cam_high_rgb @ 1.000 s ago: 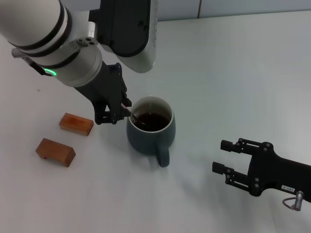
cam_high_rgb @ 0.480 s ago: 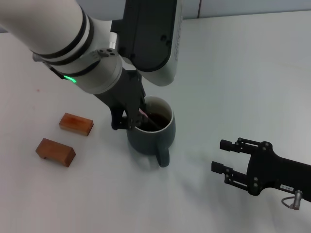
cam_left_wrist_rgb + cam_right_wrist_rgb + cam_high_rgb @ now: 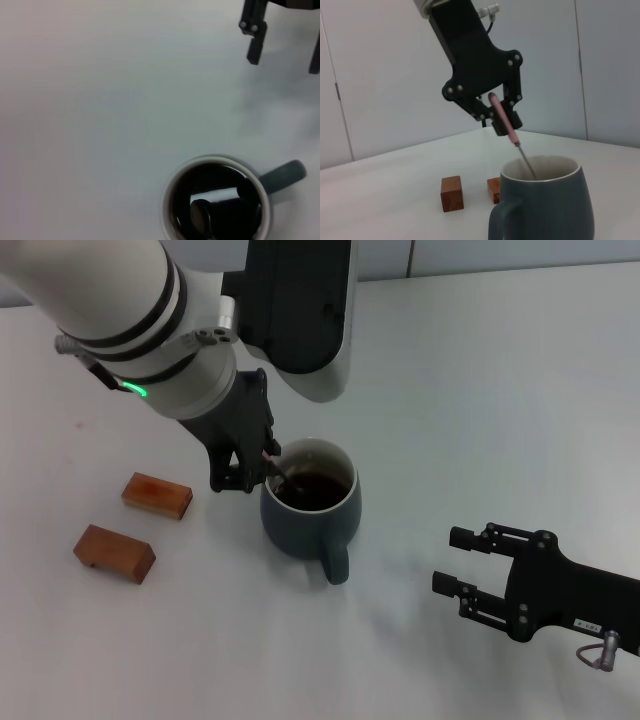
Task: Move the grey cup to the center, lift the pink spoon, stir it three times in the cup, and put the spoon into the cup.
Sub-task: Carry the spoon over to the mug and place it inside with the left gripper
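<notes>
1. Left gripper (image 3: 262,462) is clamped on the pink spoon (image 3: 503,121), fingers pinching the pink handle; it hangs just over the left rim of the grey cup (image 3: 310,510), pointing down.
2. Left arm reaches in from the upper left of the head view, the white forearm with black bands and a green light angled down toward the cup.
3. Spoon is tilted, handle up in the fingers, metal neck running down past the rim into the cup; its bowl shows inside in the left wrist view.
4. Cup sits upright on the white table (image 3: 480,390), near the middle, handle toward the robot. Blue-grey body, pale rim, dark interior.
5. Right gripper (image 3: 458,562) is parked low on the right, well apart from the cup, fingers spread and holding nothing.
6. Two brown wooden blocks (image 3: 114,552) lie left of the cup, apart from it.
</notes>
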Robot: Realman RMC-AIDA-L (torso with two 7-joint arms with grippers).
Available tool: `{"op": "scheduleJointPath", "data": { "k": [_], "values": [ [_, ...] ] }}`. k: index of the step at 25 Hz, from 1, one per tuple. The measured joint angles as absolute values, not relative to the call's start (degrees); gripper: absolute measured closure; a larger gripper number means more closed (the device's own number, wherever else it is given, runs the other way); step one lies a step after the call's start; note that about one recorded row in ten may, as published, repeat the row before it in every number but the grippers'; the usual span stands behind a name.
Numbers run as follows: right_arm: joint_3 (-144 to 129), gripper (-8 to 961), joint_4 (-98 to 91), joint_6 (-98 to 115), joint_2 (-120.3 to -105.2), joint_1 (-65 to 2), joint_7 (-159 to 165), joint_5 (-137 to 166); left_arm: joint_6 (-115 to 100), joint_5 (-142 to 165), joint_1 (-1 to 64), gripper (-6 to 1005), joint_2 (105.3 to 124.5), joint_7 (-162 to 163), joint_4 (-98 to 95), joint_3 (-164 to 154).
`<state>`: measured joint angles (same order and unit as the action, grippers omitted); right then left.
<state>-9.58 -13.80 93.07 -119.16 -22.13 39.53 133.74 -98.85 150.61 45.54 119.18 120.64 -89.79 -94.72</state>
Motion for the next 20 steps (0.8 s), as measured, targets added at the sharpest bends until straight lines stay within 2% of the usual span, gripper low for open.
{"op": "scheduleJointPath", "data": {
  "k": [20],
  "values": [
    [-9.67,367,-13.53,93.08,-119.13,-22.33,39.67,133.75,-96.39,148.12,45.22,872,119.18,120.67,-89.88,-94.84]
  ]
}}
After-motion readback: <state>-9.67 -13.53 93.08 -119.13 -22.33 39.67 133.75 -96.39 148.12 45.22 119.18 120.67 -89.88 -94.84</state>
